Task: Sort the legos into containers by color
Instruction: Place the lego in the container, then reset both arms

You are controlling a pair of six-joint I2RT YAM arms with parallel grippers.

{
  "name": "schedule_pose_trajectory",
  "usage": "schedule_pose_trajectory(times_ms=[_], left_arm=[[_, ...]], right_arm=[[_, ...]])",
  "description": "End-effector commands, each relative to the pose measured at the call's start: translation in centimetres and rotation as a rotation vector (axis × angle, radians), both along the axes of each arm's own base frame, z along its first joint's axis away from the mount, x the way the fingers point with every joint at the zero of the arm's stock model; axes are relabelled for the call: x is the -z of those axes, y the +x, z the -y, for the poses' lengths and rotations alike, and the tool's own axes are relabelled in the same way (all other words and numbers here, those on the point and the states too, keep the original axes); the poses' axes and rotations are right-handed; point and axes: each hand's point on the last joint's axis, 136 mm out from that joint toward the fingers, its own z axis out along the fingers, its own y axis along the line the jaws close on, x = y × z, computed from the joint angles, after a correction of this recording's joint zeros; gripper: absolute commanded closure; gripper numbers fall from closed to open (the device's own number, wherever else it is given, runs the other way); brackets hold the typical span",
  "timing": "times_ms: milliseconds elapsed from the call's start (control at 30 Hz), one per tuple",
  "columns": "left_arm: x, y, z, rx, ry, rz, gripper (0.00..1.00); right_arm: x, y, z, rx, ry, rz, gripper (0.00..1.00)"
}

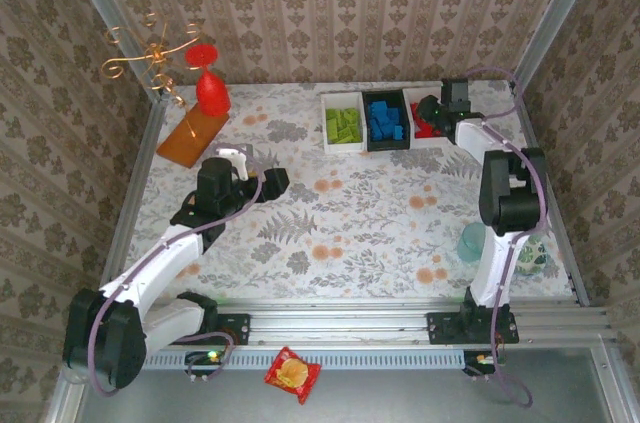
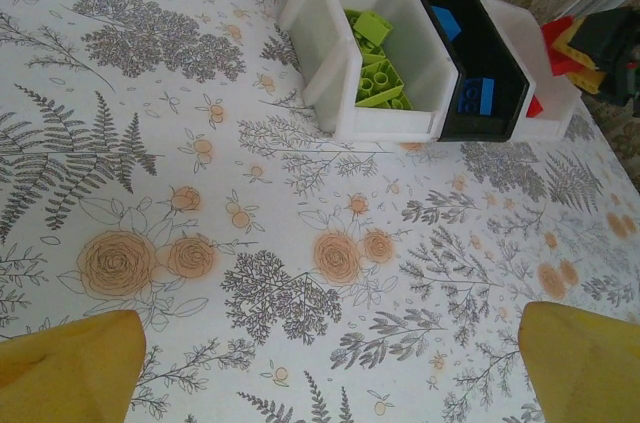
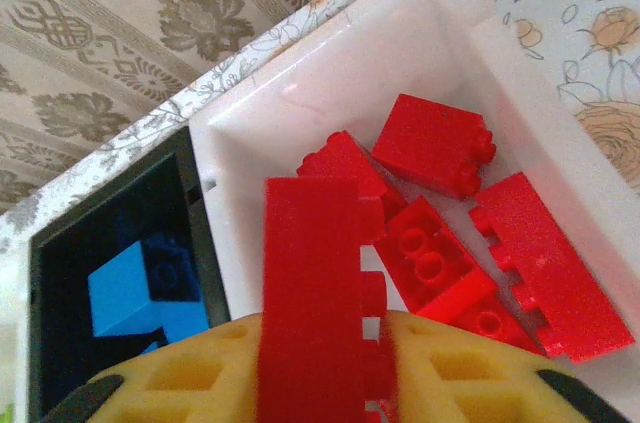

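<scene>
We judge the sort almost done. The green bricks lie in the left white bin, the blue bricks in the black bin beside it, and a pile of red bricks in the right white bin. Every brick we can make out lies in a bin, save one long red brick. What is left, as we read it, is to drop this one onto the pile and perhaps look for strays. The right gripper hangs just above the right white bin, its yellow pads pressed on either side of the long red brick, pinching it on end over the pile. The left gripper hovers over the floral tabletop, well apart from the bins, spread wide and holding nothing.
</scene>
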Motion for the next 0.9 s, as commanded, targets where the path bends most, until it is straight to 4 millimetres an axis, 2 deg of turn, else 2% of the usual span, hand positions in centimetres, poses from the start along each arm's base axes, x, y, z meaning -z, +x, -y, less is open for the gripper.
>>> schedule_pose_trajectory(times_ms=[0,167,267,467,600,733,867], left_arm=[[-1.9,0.7,0.2,-0.009,-0.009,0.047,0.03],[-1.7,0.8,-0.1,-0.028,0.007,0.049,0.03],[-1.6,1.0,-0.4,-0.039,0.026,0.056,0.03],[-2.2,1.3,-2.3,-0.097,0.109,0.095,0.02],[-2.6,1.7,-4.5,-0.172,0.167,0.14,0.02],[-3.0,2.2,-7.9,-0.297,0.202,0.185,0.0],[-3.8,3.0,-11.4,-0.436,0.202,0.263,0.0]], right_arm=[[-0.8,0.6,0.1,-0.006,-0.018,-0.004,0.6],[-3.6,-0.3,0.2,-0.016,-0.042,0.052,0.5],[-6.1,-1.9,-0.4,-0.044,-0.051,0.107,0.45],[-10.6,-7.3,-2.4,-0.101,-0.214,0.2,0.34],[-12.7,-11.3,-2.5,-0.092,-0.388,0.218,0.27],[-14.7,-15.2,-0.8,-0.026,-0.505,0.244,0.2],[-15.0,-18.7,2.0,0.084,-0.589,0.253,0.1]])
